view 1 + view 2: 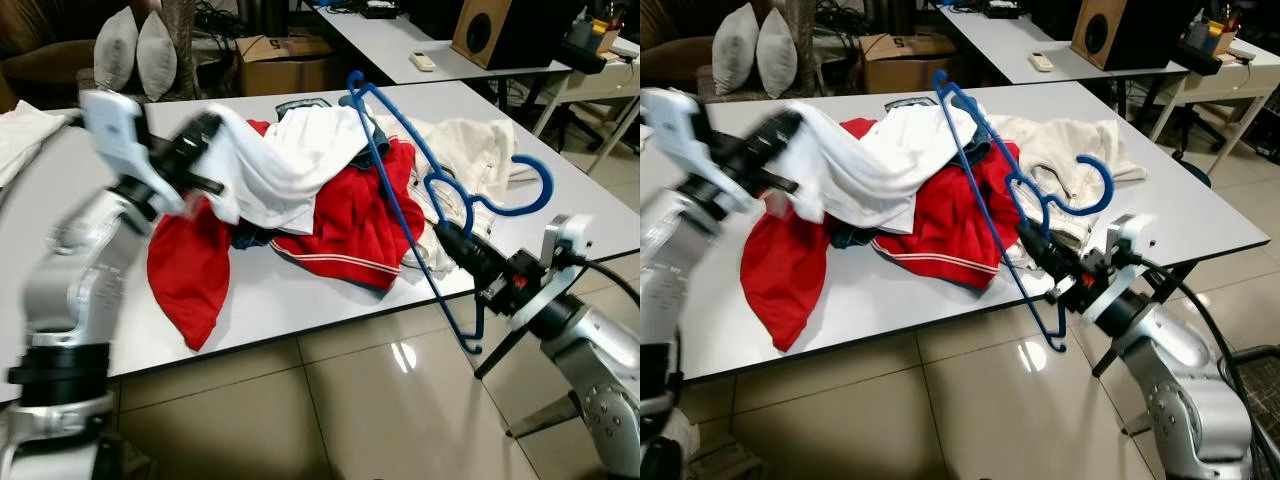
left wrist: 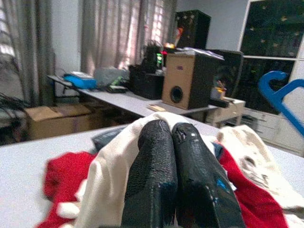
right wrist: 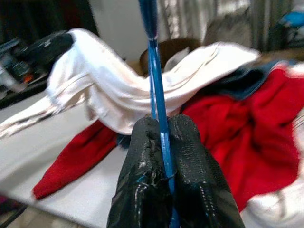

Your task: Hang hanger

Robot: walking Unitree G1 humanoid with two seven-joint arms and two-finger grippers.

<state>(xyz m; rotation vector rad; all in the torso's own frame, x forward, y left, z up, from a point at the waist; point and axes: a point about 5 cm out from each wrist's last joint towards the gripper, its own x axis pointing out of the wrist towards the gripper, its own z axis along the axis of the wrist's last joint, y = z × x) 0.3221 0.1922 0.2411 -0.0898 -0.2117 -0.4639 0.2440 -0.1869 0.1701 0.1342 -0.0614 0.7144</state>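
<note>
A blue hanger (image 1: pixel 400 200) is clamped by the right gripper (image 1: pixel 455 243) jaws; a white garment (image 1: pixel 280 165) is pinched by the left gripper (image 1: pixel 205 135) above the tabletop (image 1: pixel 300 300).

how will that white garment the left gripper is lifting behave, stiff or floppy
Probably floppy: the white garment sags in folds from the left gripper down onto the pile. It looks like light, thin cloth. It may drag the red garment lying under it, since they overlap.
</note>
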